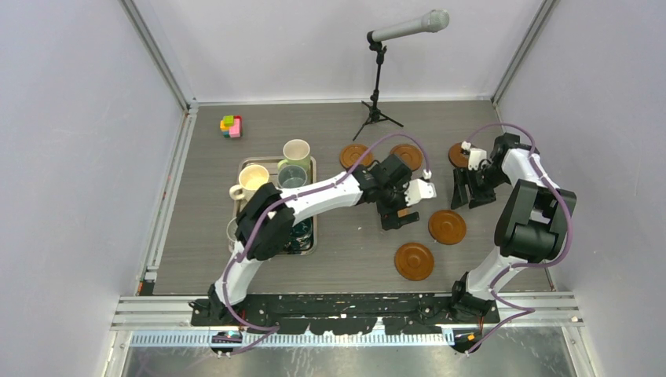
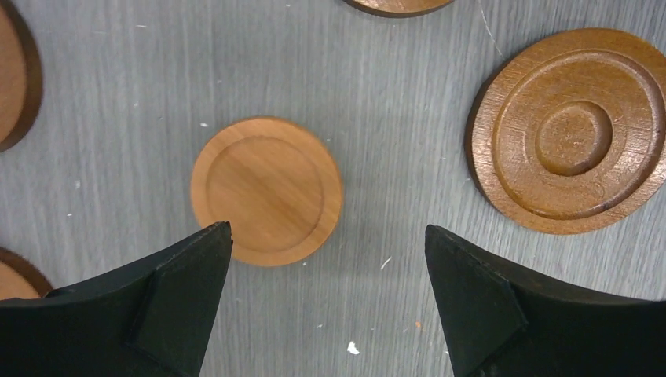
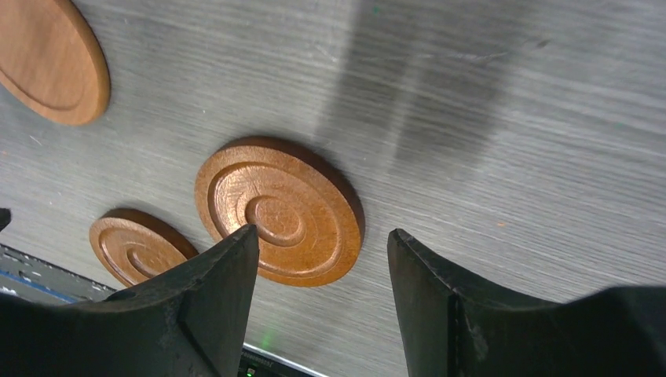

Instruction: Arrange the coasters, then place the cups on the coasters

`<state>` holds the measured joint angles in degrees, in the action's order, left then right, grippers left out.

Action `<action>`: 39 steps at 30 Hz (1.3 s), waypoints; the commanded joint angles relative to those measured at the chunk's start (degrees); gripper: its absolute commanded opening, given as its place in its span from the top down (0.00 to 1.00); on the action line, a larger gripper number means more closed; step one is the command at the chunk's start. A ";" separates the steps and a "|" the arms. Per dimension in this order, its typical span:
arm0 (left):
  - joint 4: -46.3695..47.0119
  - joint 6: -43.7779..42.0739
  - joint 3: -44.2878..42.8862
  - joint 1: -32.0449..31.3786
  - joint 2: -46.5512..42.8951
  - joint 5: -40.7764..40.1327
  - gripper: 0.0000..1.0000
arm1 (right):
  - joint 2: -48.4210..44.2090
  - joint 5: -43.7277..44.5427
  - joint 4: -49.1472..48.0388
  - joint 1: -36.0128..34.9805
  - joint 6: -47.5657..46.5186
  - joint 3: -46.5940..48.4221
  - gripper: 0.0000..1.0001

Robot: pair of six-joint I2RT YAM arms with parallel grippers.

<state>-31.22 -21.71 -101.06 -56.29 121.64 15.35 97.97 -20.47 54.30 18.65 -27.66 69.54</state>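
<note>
Several round brown coasters lie on the right half of the table. Three form a back row (image 1: 356, 155), (image 1: 406, 155), (image 1: 459, 155), and two lie nearer (image 1: 447, 226), (image 1: 414, 261). My left gripper (image 1: 397, 214) (image 2: 326, 236) hovers open above the table, just short of a plain light coaster (image 2: 267, 191). A ringed coaster (image 2: 572, 129) lies to its right. My right gripper (image 1: 469, 196) (image 3: 322, 236) hangs open and empty, with a ringed coaster (image 3: 279, 210) just beyond its left finger. A cream cup (image 1: 253, 181), a pale green cup (image 1: 296, 153) and a grey-blue cup (image 1: 292, 177) stand in the tray; my left arm hides the tray's near part.
The steel tray (image 1: 313, 169) sits left of centre, partly under my left arm. A microphone stand (image 1: 375, 110) is at the back middle. A small coloured block toy (image 1: 231, 126) lies at the back left. Walls close in both sides.
</note>
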 commanded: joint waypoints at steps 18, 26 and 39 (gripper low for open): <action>-4.32 -1.22 -22.30 1.28 17.59 -6.03 0.02 | -5.37 -0.05 -0.15 0.27 -1.78 -5.36 0.35; -9.87 0.31 -21.50 2.58 18.20 -1.98 0.12 | -5.72 0.01 -0.08 0.21 -1.93 -5.73 0.35; -9.16 1.57 1.50 2.77 4.17 1.89 0.26 | -5.80 -0.36 0.58 0.19 -2.51 -6.73 0.35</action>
<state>-37.08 -21.43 -105.12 -53.49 130.21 14.31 94.85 -20.47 54.50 18.65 -29.34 63.64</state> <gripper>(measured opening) 0.760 0.650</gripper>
